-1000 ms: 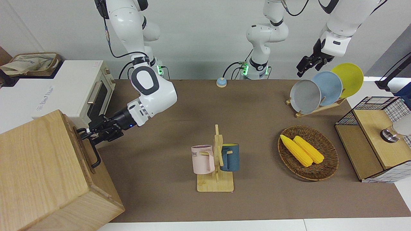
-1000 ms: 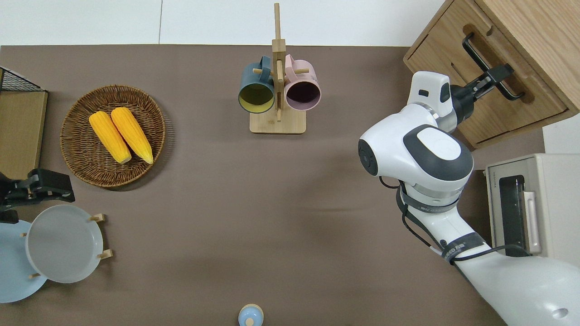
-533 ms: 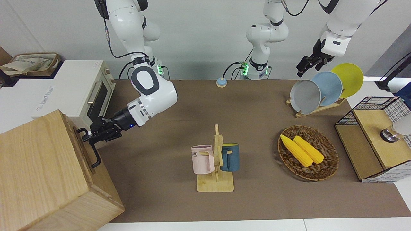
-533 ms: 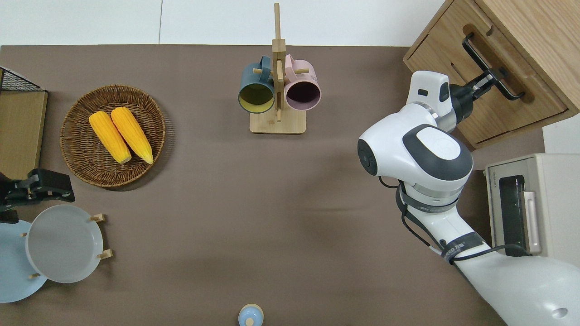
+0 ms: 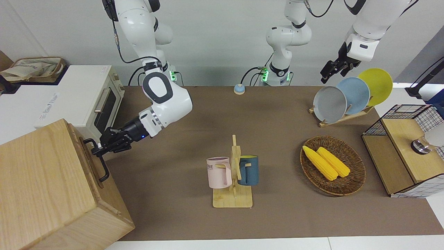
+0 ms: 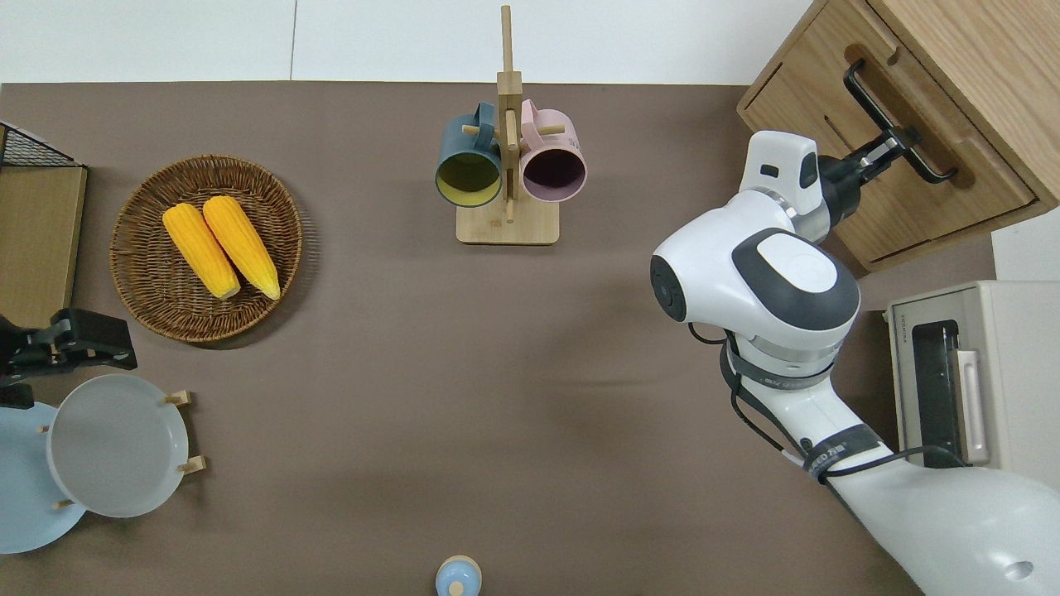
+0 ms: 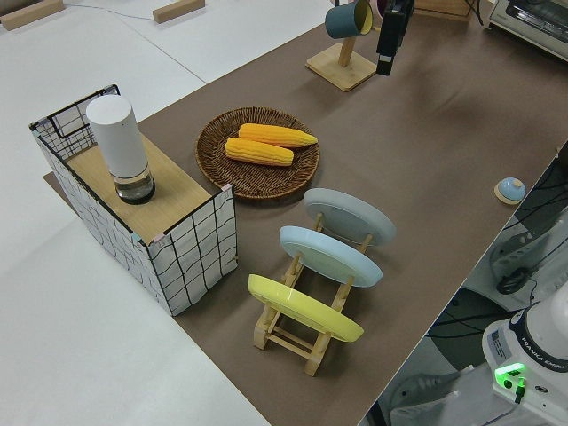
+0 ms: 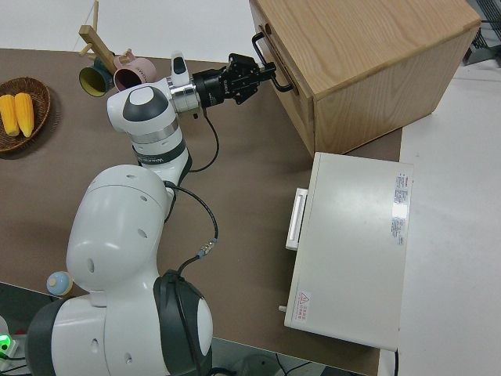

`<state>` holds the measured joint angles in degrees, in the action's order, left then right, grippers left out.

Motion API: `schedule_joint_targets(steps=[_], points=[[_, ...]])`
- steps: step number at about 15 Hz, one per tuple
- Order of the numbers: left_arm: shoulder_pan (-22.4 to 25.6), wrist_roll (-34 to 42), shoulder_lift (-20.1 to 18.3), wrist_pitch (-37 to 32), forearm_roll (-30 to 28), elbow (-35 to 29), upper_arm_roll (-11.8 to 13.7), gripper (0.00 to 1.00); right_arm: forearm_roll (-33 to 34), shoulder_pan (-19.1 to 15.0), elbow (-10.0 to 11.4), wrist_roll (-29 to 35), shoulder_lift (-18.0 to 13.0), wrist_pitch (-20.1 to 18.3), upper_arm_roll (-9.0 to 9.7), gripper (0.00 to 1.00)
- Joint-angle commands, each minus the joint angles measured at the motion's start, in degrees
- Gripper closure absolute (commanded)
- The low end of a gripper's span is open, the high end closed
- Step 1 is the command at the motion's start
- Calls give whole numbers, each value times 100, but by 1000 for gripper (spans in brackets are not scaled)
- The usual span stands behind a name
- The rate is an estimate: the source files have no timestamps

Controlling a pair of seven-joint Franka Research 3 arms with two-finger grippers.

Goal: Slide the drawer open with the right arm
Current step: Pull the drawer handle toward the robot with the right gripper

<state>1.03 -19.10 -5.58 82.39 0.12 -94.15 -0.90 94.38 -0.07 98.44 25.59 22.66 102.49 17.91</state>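
The right arm's black two-finger gripper is closed around the black metal bar handle of the wide light-wood drawer. The drawer sits in the big pale wooden cabinet, at the right arm's end of the brown tabletop, and looks fully shut. To do this well, I think the arm should pull straight out from the drawer's front, slow and level, so the drawer does not jam. The tabletop there is bare. A wooden mug stand is well apart, and a white toaster oven stands near. The left arm is parked.
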Motion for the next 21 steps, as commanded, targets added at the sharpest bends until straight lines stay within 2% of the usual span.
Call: schedule_joint_targets(steps=[1,3,9,15,21], points=[[-24,38,-49,-4,-21,2,29,7,63,42,-185,-204,63,-202,195,1000],[-24,38,-49,-12,-21,2,29,7,-68,94,-185,-204,54,-360,256,1000],[-24,38,-49,-12,-21,2,29,7,-332,112,-185,-186,54,-1133,862,1000],[-24,38,-49,-12,-21,2,29,7,-973,182,-185,42,28,-1846,1547,1000],[-24,46,-49,-4,-21,2,29,7,-1211,182,-185,200,28,-2338,2040,1000]])
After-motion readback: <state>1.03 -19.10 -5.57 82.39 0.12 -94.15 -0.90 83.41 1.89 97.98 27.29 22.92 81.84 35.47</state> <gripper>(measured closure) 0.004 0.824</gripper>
